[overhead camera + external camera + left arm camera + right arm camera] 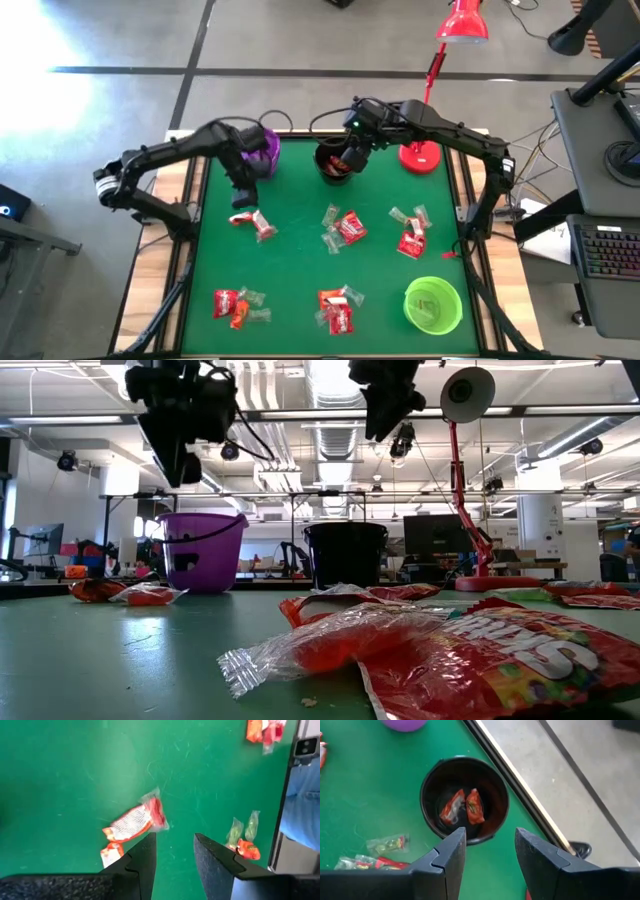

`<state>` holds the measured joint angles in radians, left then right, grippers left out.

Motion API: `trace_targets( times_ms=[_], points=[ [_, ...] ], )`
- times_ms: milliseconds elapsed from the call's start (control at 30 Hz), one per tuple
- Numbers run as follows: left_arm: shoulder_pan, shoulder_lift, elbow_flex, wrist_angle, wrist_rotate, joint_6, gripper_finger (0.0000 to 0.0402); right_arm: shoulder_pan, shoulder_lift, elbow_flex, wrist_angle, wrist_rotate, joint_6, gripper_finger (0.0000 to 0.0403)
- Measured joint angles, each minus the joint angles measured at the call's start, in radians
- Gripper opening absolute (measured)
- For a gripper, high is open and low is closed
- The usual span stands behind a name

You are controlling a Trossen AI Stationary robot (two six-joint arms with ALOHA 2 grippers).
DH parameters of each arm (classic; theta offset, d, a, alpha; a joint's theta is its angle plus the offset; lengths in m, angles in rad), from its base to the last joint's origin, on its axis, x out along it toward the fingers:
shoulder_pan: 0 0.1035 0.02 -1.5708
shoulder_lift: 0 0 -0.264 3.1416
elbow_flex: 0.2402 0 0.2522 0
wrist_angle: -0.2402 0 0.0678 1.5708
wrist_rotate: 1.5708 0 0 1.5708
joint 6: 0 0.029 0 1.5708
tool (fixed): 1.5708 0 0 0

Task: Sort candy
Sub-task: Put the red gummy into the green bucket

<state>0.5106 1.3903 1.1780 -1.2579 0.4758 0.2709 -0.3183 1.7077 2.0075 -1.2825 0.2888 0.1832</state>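
Green bench [300, 270], with a red desk lamp [462, 22] at its far edge.

Right claw [485, 855]: spread, empty, hanging directly above the black cup [464, 800] at the far middle of the bench. Two red-wrapped sweets [462, 807] lie on the cup's bottom.

Left claw [172, 857]: spread, empty, raised over the bench's left part just in front of the purple cup [262, 150]. A red-and-white wrapped sweet [134, 821] lies on the bench just beyond its fingertips, with a smaller orange one beside it.

Green cup [432, 305]: near right corner; contents hard to make out, seemingly none.

Loose candy [345, 228]: small clusters of red, orange and clear greenish wrappers scattered over the bench, at the left, centre, right and along the near edge, all well apart from the cups.
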Motion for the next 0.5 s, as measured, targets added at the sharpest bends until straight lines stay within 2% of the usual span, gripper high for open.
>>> trace_targets(
  times_ms=[233, 500],
  points=[
    [-0.074, -0.044, -0.141, 0.101, -0.127, -0.119, 0.0114, 0.003, 0.000, 0.000, -0.035, 0.000, 0.026, 0.0162],
    [-0.178, -0.099, -0.295, 0.295, -0.128, -0.292, 0.0114, 0.009, -0.051, 0.000, -0.082, 0.000, 0.082, 0.0162]
  ],
)
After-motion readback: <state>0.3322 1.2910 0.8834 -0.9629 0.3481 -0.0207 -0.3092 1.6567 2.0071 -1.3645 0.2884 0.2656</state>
